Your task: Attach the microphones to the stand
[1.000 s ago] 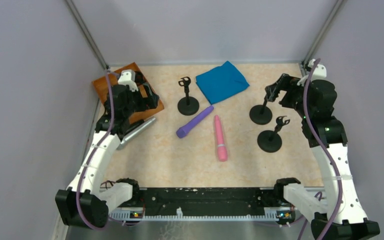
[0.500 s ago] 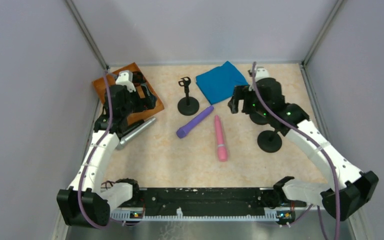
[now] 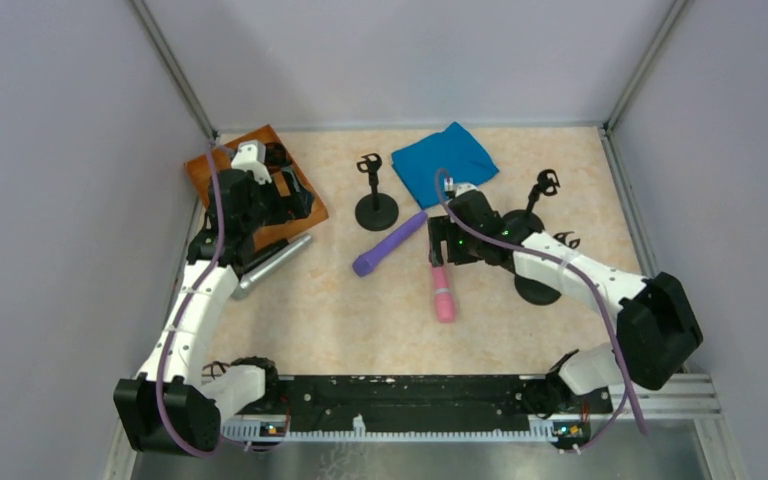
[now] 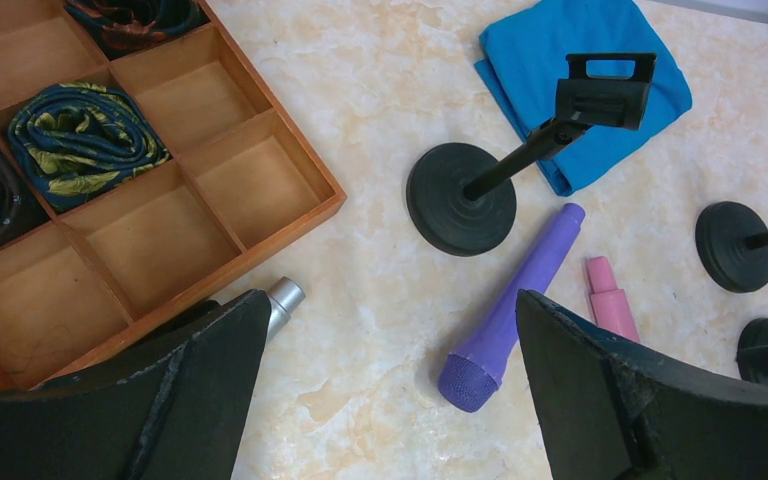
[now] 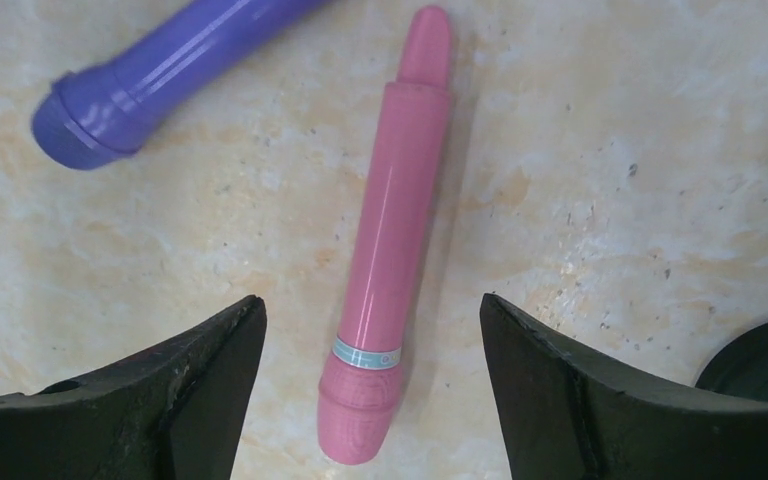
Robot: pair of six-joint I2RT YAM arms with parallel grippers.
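While the right gripper (image 5: 370, 312) hangs low over the pink microphone (image 5: 390, 240), its jaws stand spread, one on each side of the handle and touching neither side. Three microphones show, all lying flat on the bench (image 3: 340, 320) and none on a stand. The pink one is at the middle, the purple microphone (image 3: 390, 243) lies just left of it at a slant, and the silver-grey microphone (image 3: 272, 262) sits beside the near edge of the wooden tray (image 3: 200, 168).

Three black stands are up on round bases. One stand (image 3: 376, 205) is left of the blue cloth (image 3: 445, 163). The other two are on the right – a far stand (image 3: 545, 182) and a near stand (image 3: 563, 240) – and the right arm hides part of both bases.

The left gripper (image 4: 390, 330) hovers near the tray's edge, jaws wide apart and empty. The tray holds three rolled patterned cloths (image 4: 85, 130) in separate compartments. One folded blue cloth lies at the far edge.
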